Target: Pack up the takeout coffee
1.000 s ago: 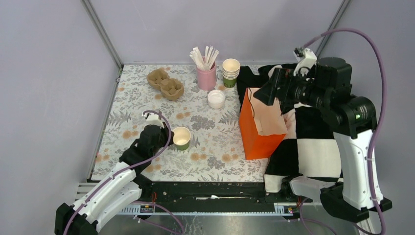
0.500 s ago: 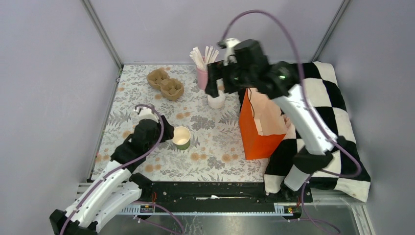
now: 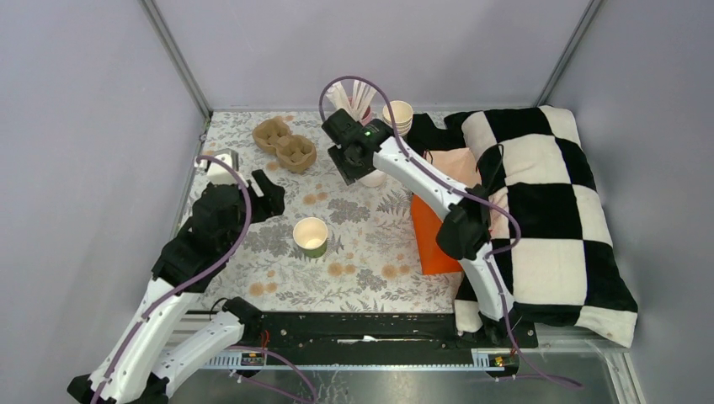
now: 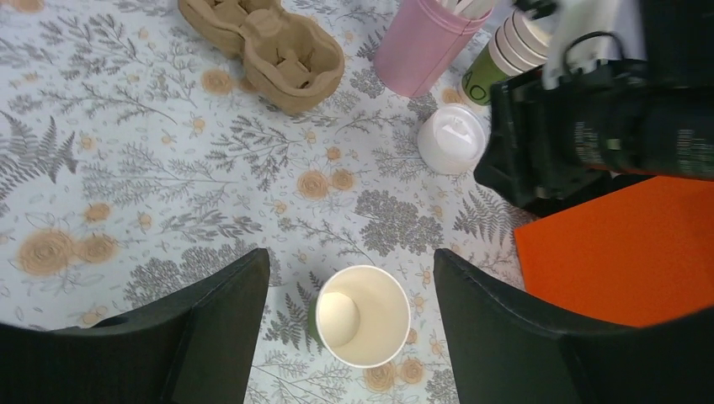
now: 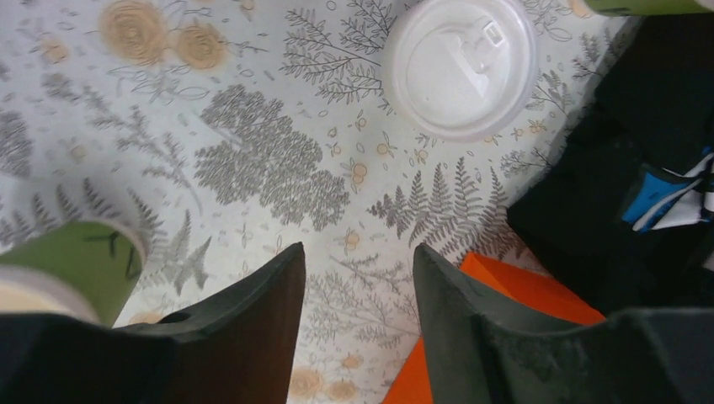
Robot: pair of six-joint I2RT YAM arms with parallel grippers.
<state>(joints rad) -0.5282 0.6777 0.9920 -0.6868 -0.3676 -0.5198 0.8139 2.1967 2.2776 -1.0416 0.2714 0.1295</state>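
My left hand [image 4: 349, 278] hangs spread and empty near the cup [image 4: 364, 316], upright on the counter [image 4: 126, 168]; my right hand [image 5: 358, 261] is parted, empty; the lid [image 5: 459, 67] lies flat just beyond its fingertips.

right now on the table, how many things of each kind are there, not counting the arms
Single green-sided paper cup: 1
Stack of green paper cups: 1
Round white plastic lid: 1
Pink cup of white sticks: 1
Brown cardboard cup carrier: 1
Orange paper bag: 1
Black-and-white checked cushion: 1
Total: 7
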